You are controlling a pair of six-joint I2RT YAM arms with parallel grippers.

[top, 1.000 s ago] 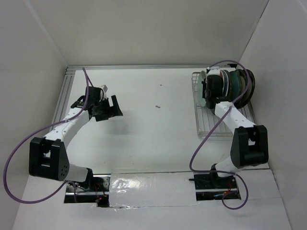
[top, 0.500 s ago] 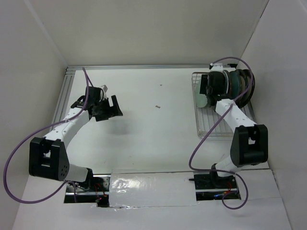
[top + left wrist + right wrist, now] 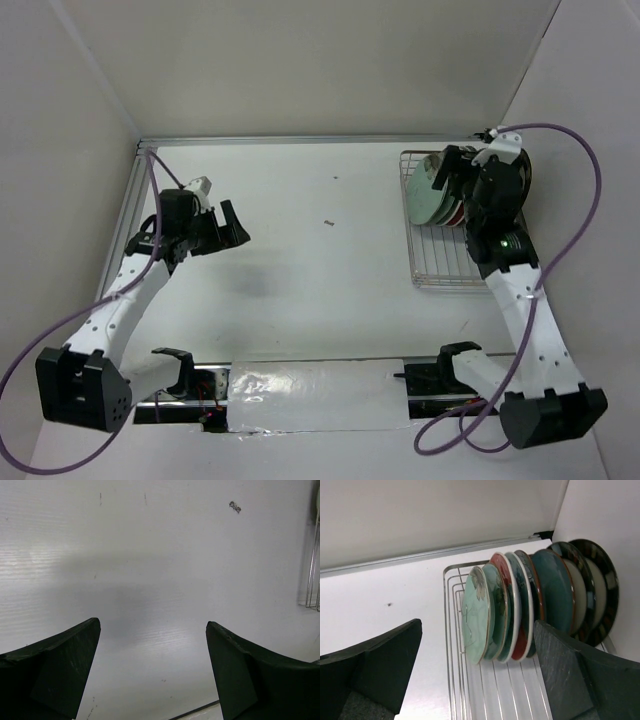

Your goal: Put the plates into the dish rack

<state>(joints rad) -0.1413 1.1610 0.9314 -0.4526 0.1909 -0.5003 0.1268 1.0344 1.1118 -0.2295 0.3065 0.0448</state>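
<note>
Left gripper (image 3: 152,624): jaws wide apart, holding nothing, over the white table (image 3: 150,545). Right gripper (image 3: 477,626): jaws wide apart, holding nothing, over the dish rack (image 3: 487,695). The plates (image 3: 547,590) stand on edge in a row at the rack's far end, with a pale mint plate (image 3: 472,617) foremost.

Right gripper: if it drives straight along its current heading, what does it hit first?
Likely the pale mint plate at the near end of the row in the dish rack. It sits centred between the open jaws of the right gripper. Depth is unclear.
</note>
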